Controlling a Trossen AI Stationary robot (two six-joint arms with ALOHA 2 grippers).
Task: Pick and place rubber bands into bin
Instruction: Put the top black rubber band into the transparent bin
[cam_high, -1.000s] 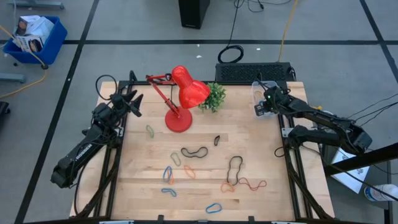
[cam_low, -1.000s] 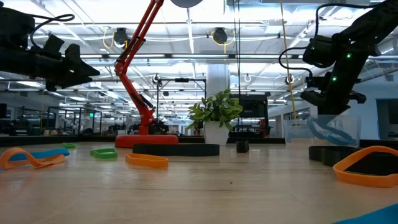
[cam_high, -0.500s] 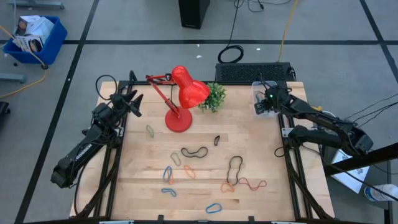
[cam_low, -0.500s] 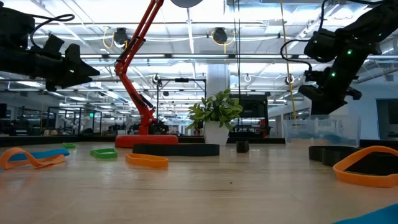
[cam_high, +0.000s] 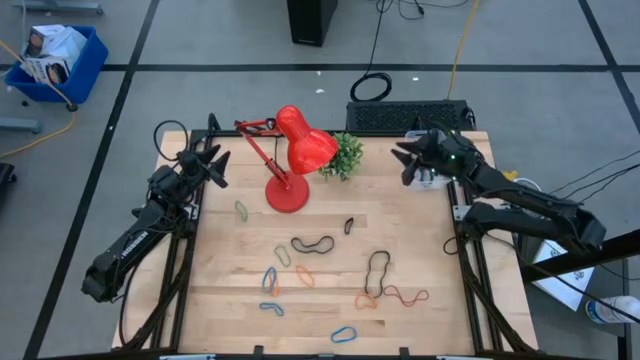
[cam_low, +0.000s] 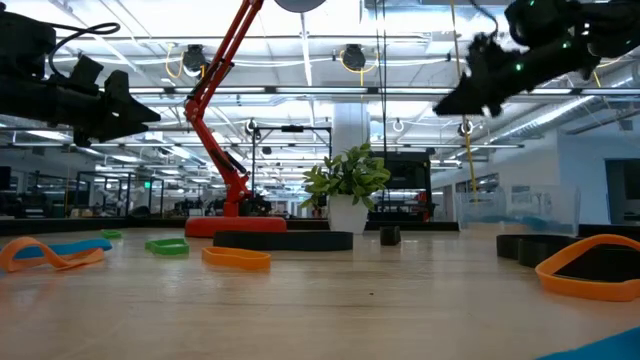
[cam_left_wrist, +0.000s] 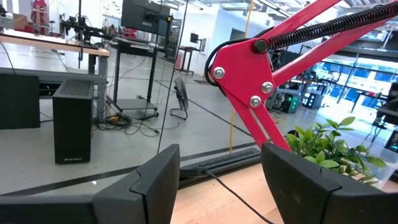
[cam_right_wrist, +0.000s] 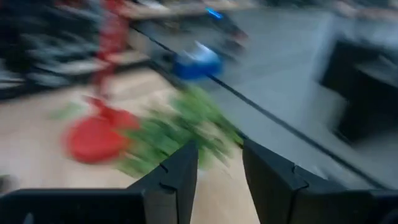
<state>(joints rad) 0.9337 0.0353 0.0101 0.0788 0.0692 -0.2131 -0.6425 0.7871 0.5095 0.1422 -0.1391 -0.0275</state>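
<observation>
The right gripper (cam_high: 405, 160) is up in the air near the far right corner of the surface (cam_high: 400, 250), with its fingers (cam_right_wrist: 174, 177) spread apart and nothing between them. It points toward the little green plant (cam_high: 345, 155) and the red lamp (cam_high: 290, 160). The bin (cam_high: 428, 176) sits at the far right corner, mostly hidden under the right arm in the high view. From the low view its clear wall (cam_low: 518, 212) shows at the right, with something blue inside.

The left gripper (cam_high: 215, 165) waits in the air by the far left corner, fingers (cam_left_wrist: 155, 180) apart and empty.

The rubber bands lie loose on the surface. A green band (cam_high: 241, 210) is near the lamp base. A small black band (cam_high: 349, 225) is in the middle. A long black band (cam_high: 313, 243) lies just beside a pale band (cam_high: 283, 255). Another black band (cam_high: 377, 270) is toward the right. An orange band (cam_high: 400, 297) lies near the front edge, touching the black one. Blue bands (cam_high: 270, 280) sit toward the front left, and one more blue band (cam_high: 344, 334) is at the front edge
</observation>
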